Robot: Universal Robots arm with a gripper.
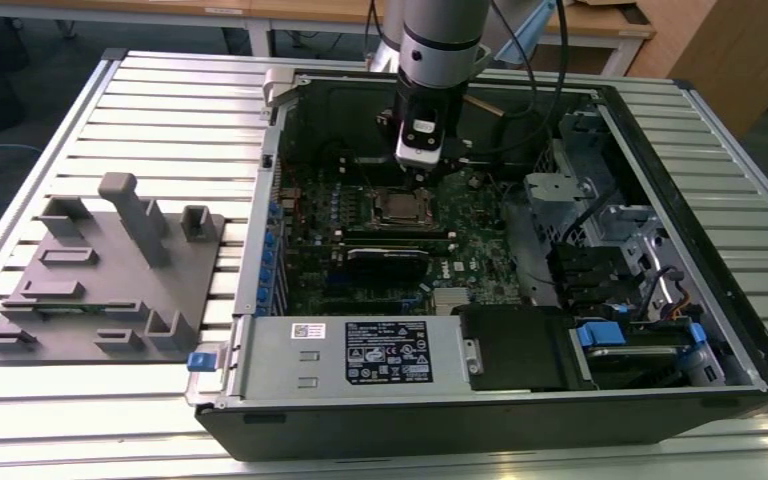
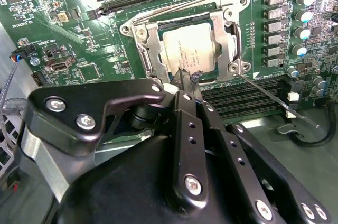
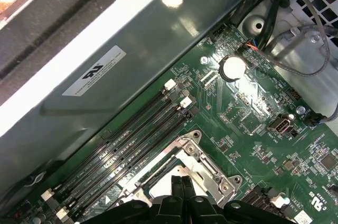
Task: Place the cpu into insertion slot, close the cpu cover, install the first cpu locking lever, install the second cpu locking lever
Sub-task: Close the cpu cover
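The cpu (image 2: 187,47), a pale metal square, lies in the insertion slot (image 1: 398,207) on the green motherboard. The cpu cover (image 2: 224,39), a silvery frame, lies flat around it, and the chip shows through its window. One thin locking lever (image 2: 274,100) sticks out free from the socket corner over the memory slots. Another lever (image 2: 179,8) runs along the socket's opposite side. My gripper (image 2: 187,76) is shut with nothing between its black fingers, its tips at the socket edge beside the cover. It hangs just above the socket (image 3: 203,158) in both wrist views and in the exterior view (image 1: 420,175).
Long black memory slots (image 3: 142,129) flank the socket. The case's metal wall (image 3: 132,49) rises close behind them. A power supply (image 1: 357,350) and drive bays (image 1: 624,340) fill the case front. A grey fixture block (image 1: 104,270) sits on the table at the exterior view's left.
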